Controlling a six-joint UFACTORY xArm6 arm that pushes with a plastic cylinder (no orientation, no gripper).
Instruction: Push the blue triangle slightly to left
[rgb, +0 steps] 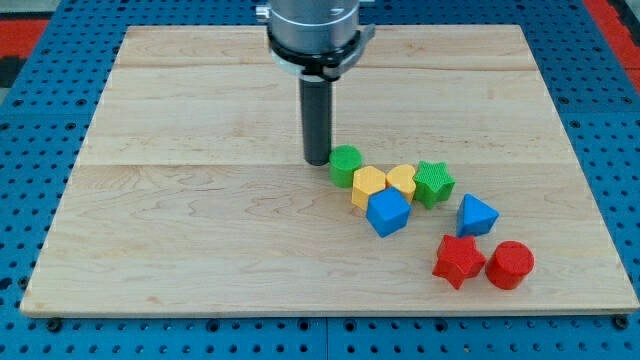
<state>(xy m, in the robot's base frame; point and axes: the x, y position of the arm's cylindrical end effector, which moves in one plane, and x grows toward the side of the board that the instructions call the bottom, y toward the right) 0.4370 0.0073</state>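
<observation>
Pincer-wise, this arm carries none: it ends in a straight dark rod with no jaws to open or close, and it has hold of nothing. My tip (317, 163) rests on the wooden bench (200, 230), a little above the middle of the board and about centred from side to side.

Just beside my tip, on the view's right, sits a green rounded block (345, 165); the two look nearly in contact, though I cannot tell whether they actually touch. From that block a tight cluster runs toward the view's right. The left yellow block (368, 186) lies against the green rounded block's lower right. The right yellow block (401, 180) is pressed up next to the first yellow one. A green star (433, 183) closes the row on the view's right. A blue cube (388, 212) sits just below the two yellow blocks and touches them.

The blue triangle (476, 215) lies apart from my tip, toward the view's lower right, beyond the whole cluster. It is near the green star's lower right but has a small gap from it, and the blue cube lies to its left with bare wood between them. Below the blue triangle, a red star (458, 260) and a red cylinder (511, 265) sit side by side near the bench's bottom right.
</observation>
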